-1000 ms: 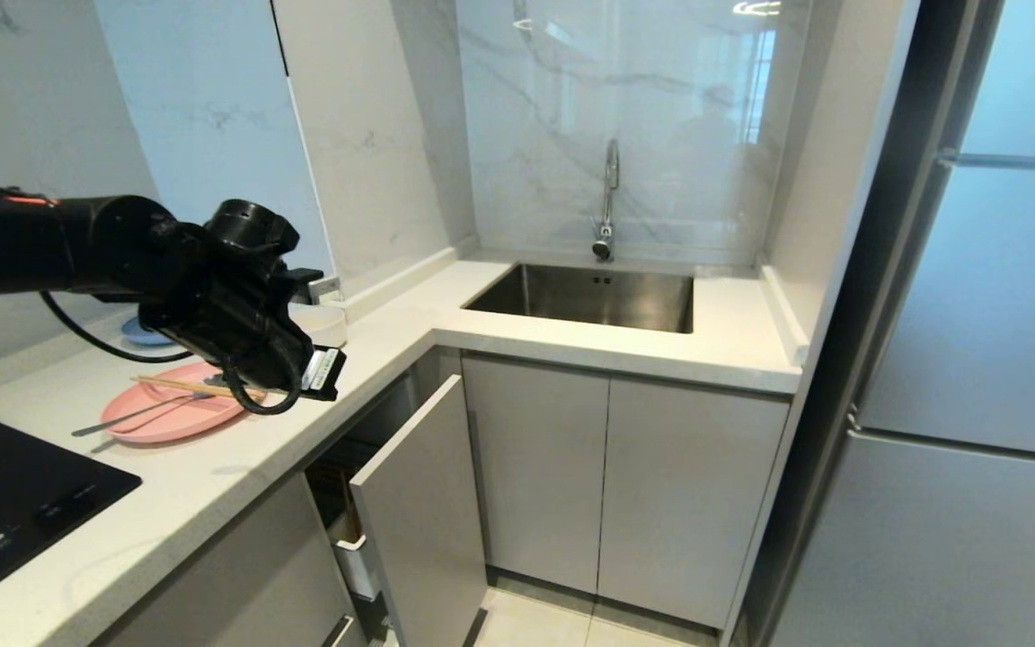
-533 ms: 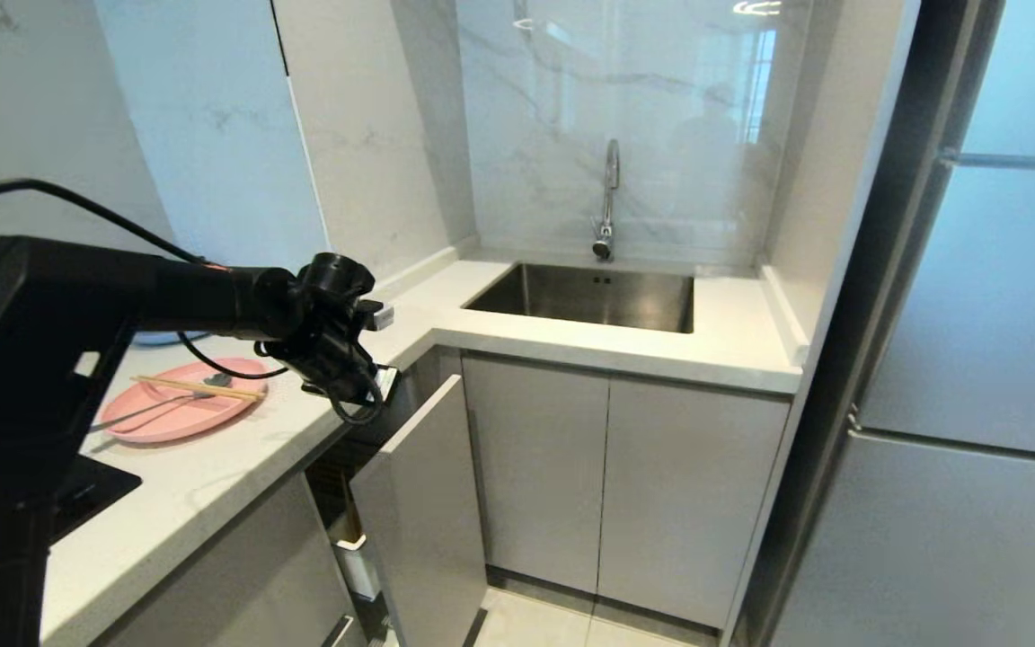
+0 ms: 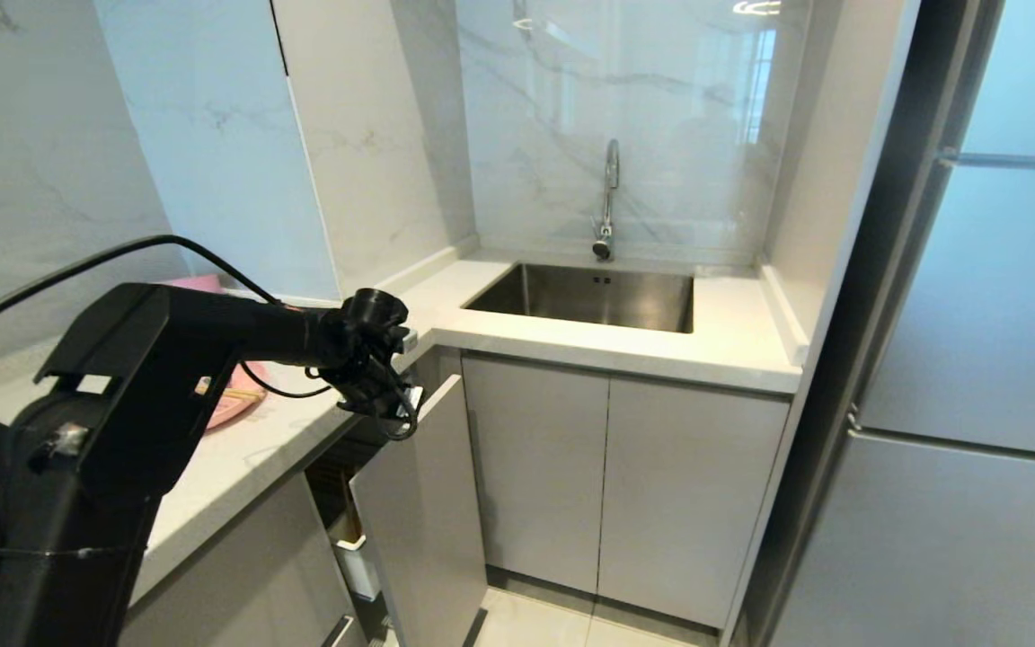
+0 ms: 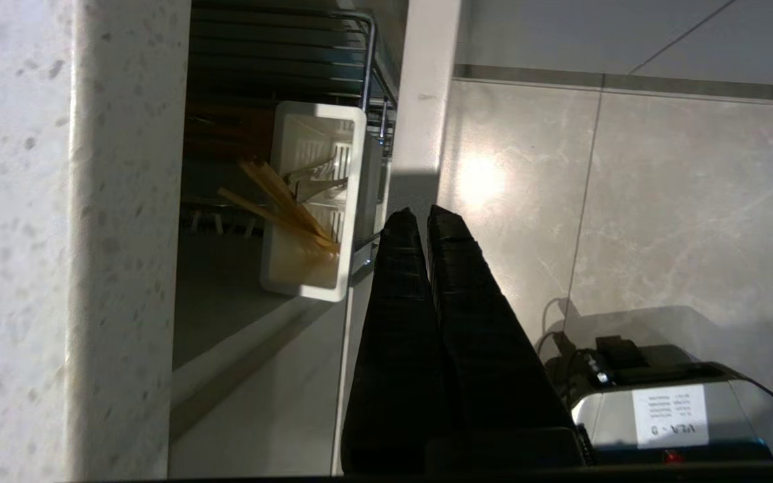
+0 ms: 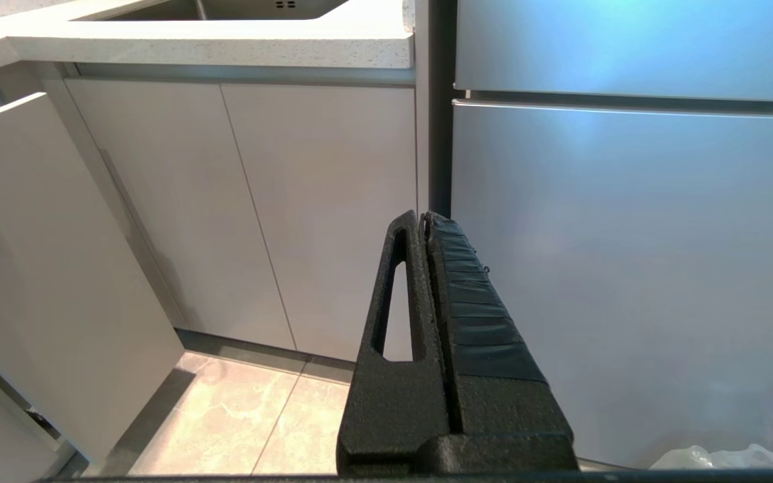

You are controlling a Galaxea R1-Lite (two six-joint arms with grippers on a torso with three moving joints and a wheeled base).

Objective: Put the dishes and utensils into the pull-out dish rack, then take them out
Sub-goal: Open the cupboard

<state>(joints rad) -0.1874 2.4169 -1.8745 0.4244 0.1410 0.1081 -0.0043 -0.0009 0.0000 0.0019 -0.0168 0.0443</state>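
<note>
Wooden chopsticks (image 4: 286, 211) already stood in the pull-out dish rack (image 4: 366, 60) just beyond the left end effector (image 4: 417, 215), whose fingers were pressed together, empty. Behind it on the bench (image 3: 248, 458), the pink plate (image 3: 234, 404) remained loaded.

The desk (image 3: 571, 346) is white with fine grey specks, and the wall (image 3: 571, 108) behind the steel-grey sink (image 3: 589, 296) is white marble with grey veins. Beside the sink, a pink plate (image 3: 234, 403); below, a white cutlery box (image 4: 319, 201) with light-brown chopsticks (image 4: 279, 208).

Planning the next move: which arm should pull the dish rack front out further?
Left, probably. Its shut claw hangs right at the top edge of the pale drawer front. The right claw, also shut, faces the fridge, apart from it.
</note>
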